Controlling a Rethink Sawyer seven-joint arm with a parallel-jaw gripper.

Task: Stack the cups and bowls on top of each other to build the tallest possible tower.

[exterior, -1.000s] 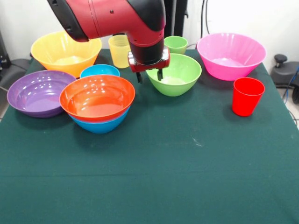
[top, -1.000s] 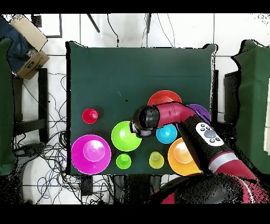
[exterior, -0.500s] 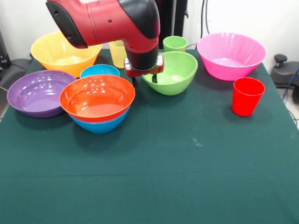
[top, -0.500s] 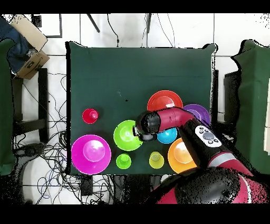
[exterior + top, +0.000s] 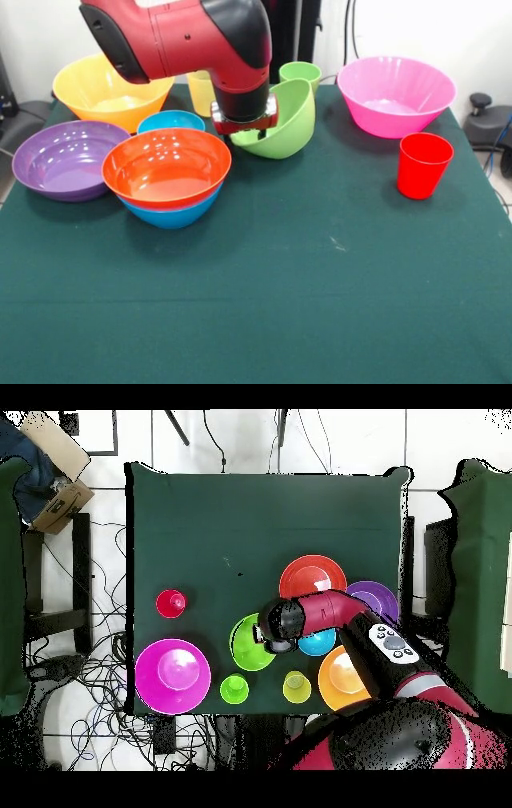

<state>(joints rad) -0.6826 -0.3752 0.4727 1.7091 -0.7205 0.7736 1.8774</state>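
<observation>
Tabletop [image 5: 320, 264]: jaws [image 5: 245, 133] seemingly gripping tilted green bowl [image 5: 290, 124]

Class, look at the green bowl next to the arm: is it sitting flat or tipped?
Tipped. The green bowl leans toward the gripper at its rim, its far rim raised high and its opening turned sideways.

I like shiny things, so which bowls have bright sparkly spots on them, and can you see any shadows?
In the front view, white glints dot the inside of the red-orange bowl, and softer ones sit on the purple bowl and pink bowl. The red cup casts only a faint shadow on the green tablecloth. In the overhead view several bowls show white glints too.
</observation>
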